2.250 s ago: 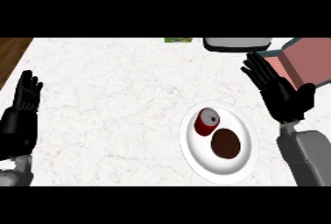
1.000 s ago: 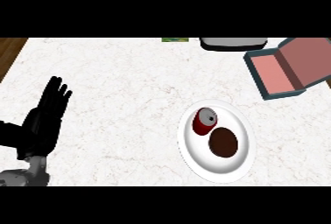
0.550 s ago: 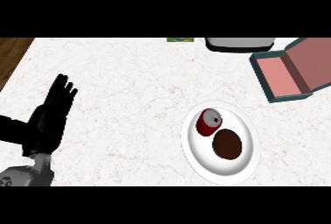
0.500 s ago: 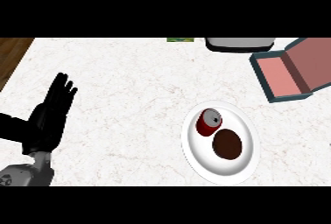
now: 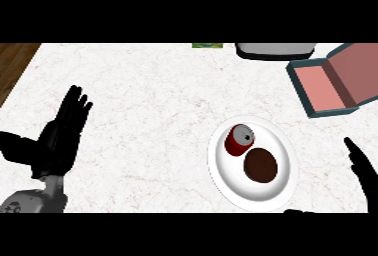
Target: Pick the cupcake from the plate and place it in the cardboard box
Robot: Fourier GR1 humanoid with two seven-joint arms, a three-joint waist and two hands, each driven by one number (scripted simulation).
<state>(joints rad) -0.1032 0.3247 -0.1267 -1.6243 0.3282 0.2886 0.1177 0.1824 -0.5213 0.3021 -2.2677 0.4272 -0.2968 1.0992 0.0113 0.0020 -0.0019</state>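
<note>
Fingers: left hand [image 5: 55, 142] straight, holding nothing; right hand [image 5: 363, 167] straight, empty.
Plate [image 5: 221, 172]: cupcake [image 5: 260, 165] beside red can [image 5: 238, 139].
Cardboard box [image 5: 328, 82]: open, tabletop's far right corner.

A white oval plate [image 5: 275, 197] sits on the marbled counter at about four o'clock from the middle of the view. On its upper part lies a red can with a silver top, tipped on its side so the top faces one o'clock. Just below it, touching or nearly so, rests the dark brown round cupcake [image 5: 260, 165]. The cardboard box [image 5: 329, 84] stands open at two o'clock, pinkish inside, its lid flung back to the right, well apart from the plate.
</note>
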